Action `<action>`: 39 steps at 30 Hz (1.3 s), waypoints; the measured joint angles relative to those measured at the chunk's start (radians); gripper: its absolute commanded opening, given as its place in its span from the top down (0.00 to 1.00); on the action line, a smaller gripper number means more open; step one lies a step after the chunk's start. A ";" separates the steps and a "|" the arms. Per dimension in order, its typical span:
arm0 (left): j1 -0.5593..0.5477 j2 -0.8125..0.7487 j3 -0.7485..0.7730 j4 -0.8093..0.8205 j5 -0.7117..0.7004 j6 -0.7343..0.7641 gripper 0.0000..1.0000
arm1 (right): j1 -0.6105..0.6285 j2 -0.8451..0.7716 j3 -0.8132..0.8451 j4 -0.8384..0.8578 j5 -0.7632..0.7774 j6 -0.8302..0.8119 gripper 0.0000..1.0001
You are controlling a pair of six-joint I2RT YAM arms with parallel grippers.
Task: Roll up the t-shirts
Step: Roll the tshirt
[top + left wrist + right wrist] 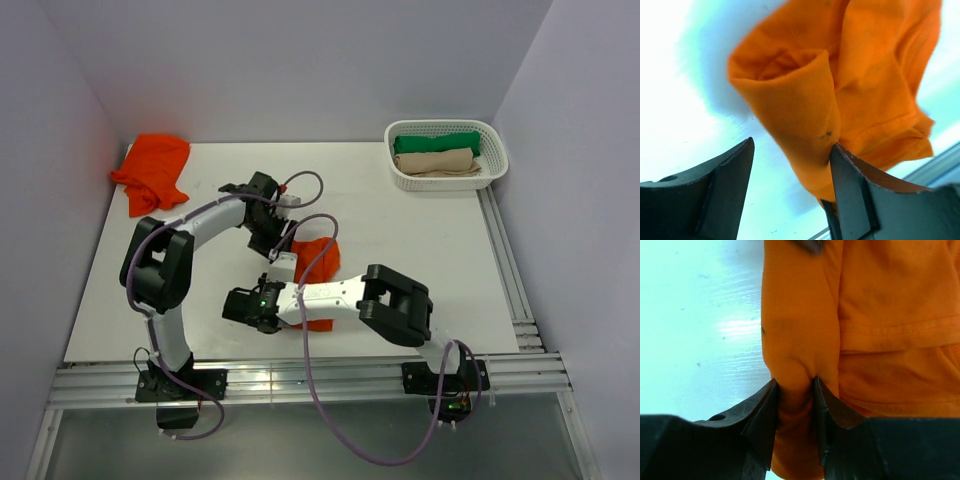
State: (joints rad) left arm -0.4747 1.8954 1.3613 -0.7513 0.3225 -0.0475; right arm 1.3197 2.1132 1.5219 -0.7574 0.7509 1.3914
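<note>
Orange t-shirt (316, 262) half-rolled at table (420, 240) centre, between both grippers, roll axis running from one to other. Right gripper (796, 405) at near end of roll, jaws narrow, pinching rolled edge. Left gripper (790, 170) at far end, jaws wide, one finger (850, 190) touching cloth, no grip. Both forearms low, elbows bent, wrists facing. Second t-shirt (152, 170) well apart, beyond left arm. Basket (446, 133) holds folded cloths.

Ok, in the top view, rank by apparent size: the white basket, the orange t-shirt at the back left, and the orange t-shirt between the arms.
1. white basket
2. back-left orange t-shirt
3. orange t-shirt between the arms, though the arms hide part of it, so its rank is unsure.
</note>
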 measured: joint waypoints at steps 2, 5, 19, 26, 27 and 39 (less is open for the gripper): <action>0.029 0.000 0.028 -0.013 0.029 0.006 0.31 | -0.001 -0.046 -0.078 0.092 -0.005 -0.016 0.63; 0.073 -0.001 0.055 -0.013 0.063 0.010 0.30 | -0.010 -0.159 -0.267 0.301 -0.039 -0.046 0.64; 0.135 -0.118 -0.088 0.053 0.189 0.106 0.30 | -0.132 -0.380 -0.920 1.322 -0.355 -0.054 0.66; 0.135 -0.104 -0.160 0.117 0.242 0.133 0.30 | -0.170 -0.259 -0.997 1.681 -0.498 -0.008 0.67; 0.135 -0.099 -0.165 0.127 0.251 0.135 0.30 | -0.172 -0.245 -0.997 1.705 -0.513 -0.002 0.67; 0.130 -0.052 -0.188 0.187 0.246 0.085 0.54 | -0.192 -0.221 -0.996 1.737 -0.565 0.048 0.65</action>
State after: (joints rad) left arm -0.3447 1.8435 1.1728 -0.5648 0.5682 0.0380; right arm 1.1278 1.8923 0.5255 0.9794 0.1864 1.4395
